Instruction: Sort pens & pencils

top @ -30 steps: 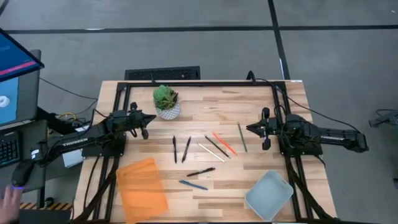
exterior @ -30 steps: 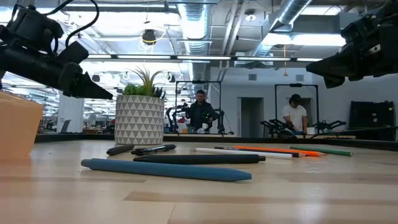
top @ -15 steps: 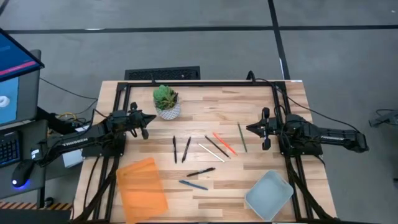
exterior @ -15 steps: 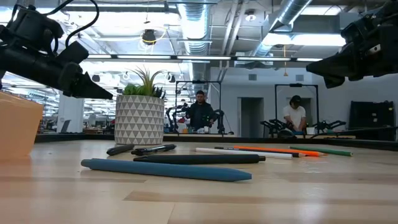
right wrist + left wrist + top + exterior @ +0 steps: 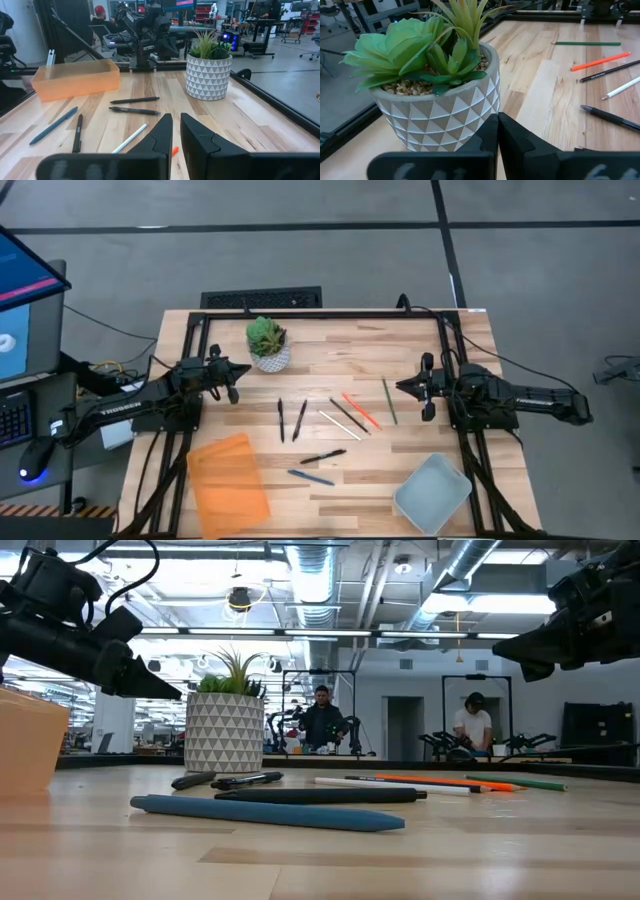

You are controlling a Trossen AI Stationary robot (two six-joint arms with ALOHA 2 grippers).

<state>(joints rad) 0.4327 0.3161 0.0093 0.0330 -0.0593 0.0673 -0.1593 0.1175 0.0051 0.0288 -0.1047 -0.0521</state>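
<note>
You see pens [image 5: 289, 420] and pencils [image 5: 352, 412] scattered mid-table between an orange tray [image 5: 229, 480], a pale bin [image 5: 432, 494] and a potted plant [image 5: 267, 343].
</note>
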